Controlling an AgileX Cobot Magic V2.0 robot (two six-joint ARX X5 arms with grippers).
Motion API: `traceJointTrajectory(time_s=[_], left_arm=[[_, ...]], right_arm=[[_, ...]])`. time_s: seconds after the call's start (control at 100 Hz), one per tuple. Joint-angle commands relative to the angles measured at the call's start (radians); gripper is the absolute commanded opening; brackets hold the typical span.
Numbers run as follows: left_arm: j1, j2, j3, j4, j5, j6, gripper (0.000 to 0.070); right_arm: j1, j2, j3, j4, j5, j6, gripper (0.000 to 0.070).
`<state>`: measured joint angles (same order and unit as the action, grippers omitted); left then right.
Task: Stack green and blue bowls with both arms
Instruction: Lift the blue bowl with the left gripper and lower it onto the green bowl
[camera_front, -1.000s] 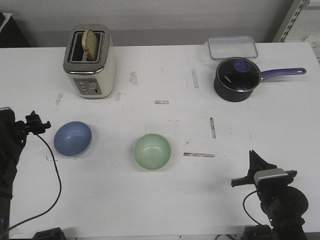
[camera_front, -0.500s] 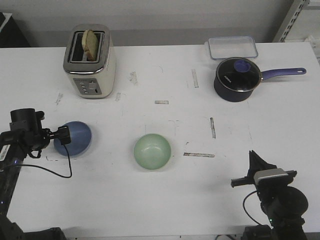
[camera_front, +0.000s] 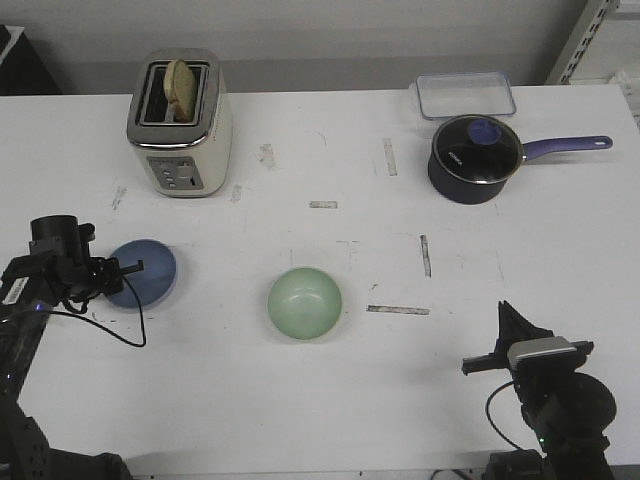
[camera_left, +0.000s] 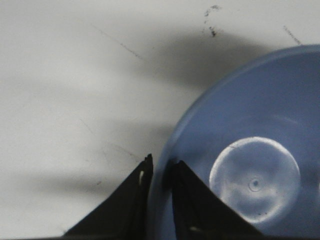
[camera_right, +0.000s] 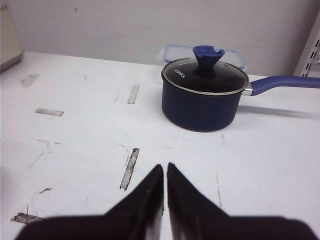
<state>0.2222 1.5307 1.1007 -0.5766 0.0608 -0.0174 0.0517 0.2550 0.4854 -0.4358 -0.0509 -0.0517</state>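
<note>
The blue bowl (camera_front: 143, 272) is at the left of the table, tilted. My left gripper (camera_front: 120, 271) is shut on its left rim, one jaw inside and one outside; in the left wrist view the rim runs between the jaws of the gripper (camera_left: 161, 165) and the bowl (camera_left: 250, 150) fills the right part of the frame. The green bowl (camera_front: 304, 302) sits upright in the middle, untouched. My right gripper (camera_front: 510, 318) is shut and empty at the front right, well apart from both bowls; the right wrist view shows its closed jaws (camera_right: 164, 167) over bare table.
A cream toaster (camera_front: 180, 122) with bread stands at the back left. A navy saucepan (camera_front: 476, 157) with a purple handle and a clear lidded container (camera_front: 465, 95) stand at the back right. The saucepan also shows in the right wrist view (camera_right: 204, 99).
My left arm came in from the left edge to the blue bowl's rim and closed on it. The bowl has tipped and shifted slightly left. The right arm has not moved.
</note>
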Motion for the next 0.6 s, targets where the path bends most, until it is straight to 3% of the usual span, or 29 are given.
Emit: traceJointTrajectory(time_s=[0.0,0.32,0.59], left_arm=[[0.003,0.014,0.023,0.003,-0.003,-0.002,0.0000],[-0.068,-0.077,0.198,-0.045,0.134,-0.027,0.0000],[-0.319,-0.181,0.310,-0.051,0.185,-0.029,0.0000]], right_arm=[[0.001,0.002,0.002,0.009,0.003,0.010,0.0006],[0.001,0.002,0.002,0.009,0.003,0.010,0.0006],[0.001,0.002,0.002,0.008,0.003,0.010,0.0006]])
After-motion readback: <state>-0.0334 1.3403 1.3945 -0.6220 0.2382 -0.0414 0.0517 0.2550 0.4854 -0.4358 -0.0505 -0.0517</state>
